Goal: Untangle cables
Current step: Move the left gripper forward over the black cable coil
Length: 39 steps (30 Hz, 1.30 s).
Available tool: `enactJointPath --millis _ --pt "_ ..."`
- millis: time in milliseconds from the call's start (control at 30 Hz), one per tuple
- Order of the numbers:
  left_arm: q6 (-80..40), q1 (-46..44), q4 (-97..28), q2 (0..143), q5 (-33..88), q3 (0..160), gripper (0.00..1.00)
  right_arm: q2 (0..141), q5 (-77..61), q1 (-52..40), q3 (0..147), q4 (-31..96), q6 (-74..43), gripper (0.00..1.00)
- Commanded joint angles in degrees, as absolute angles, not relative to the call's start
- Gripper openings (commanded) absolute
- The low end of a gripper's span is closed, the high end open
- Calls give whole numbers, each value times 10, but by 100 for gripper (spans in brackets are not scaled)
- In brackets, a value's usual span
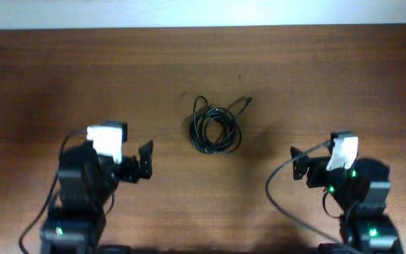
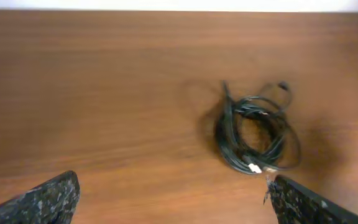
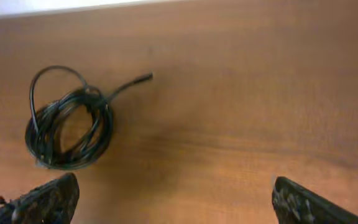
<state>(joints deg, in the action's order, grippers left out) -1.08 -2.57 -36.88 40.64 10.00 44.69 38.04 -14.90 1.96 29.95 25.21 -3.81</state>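
Note:
The cables [image 1: 216,127] lie bundled in one black coil at the middle of the wooden table, with one plug end sticking out to the upper right. The coil also shows in the left wrist view [image 2: 255,134] at the right and in the right wrist view [image 3: 70,127] at the left. My left gripper [image 1: 145,161] is open and empty, to the lower left of the coil; in its own view [image 2: 173,199] the jaws are wide apart. My right gripper [image 1: 298,164] is open and empty, to the lower right of the coil, and its own view [image 3: 173,199] shows the fingers spread.
The brown wooden table [image 1: 316,77] fills the view, with a white wall edge along its far side [image 1: 203,10]. A thick black arm cable [image 1: 280,204] loops beside the right arm.

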Motion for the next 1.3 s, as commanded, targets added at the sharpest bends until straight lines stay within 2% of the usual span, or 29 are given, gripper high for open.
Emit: enactJointPath --millis 0,133,267,333,500,667,767,833,933,1067,1267 --pt "47 -51 -398 504 267 558 99 456 -146 22 394 317 -33 98" --pt "48 -100 -406 567 288 608 99 524 -163 22 462 389 -33 98" --pt "44 -149 -408 641 313 644 99 548 -270 22 480 391 -34 98" --pt "41 -169 -416 690 296 669 99 549 -329 22 480 388 13 98" --pt "30 -182 -535 831 189 813 99 546 -218 22 485 421 27 98" --pt "-14 -182 -627 951 64 985 99 546 -203 5 495 416 37 98" --pt "-17 -182 -657 985 87 1047 99 546 -199 -7 498 412 41 98" --pt "-17 -182 -657 985 156 1052 99 546 -194 -11 498 412 41 98" --pt "-14 -184 -645 985 157 1052 99 546 -194 -12 498 414 41 98" --pt "-17 -197 -660 1012 80 1052 100 546 -190 -12 498 418 41 98" --pt "-32 -199 -673 1107 63 1052 87 546 -188 -12 498 427 41 98"
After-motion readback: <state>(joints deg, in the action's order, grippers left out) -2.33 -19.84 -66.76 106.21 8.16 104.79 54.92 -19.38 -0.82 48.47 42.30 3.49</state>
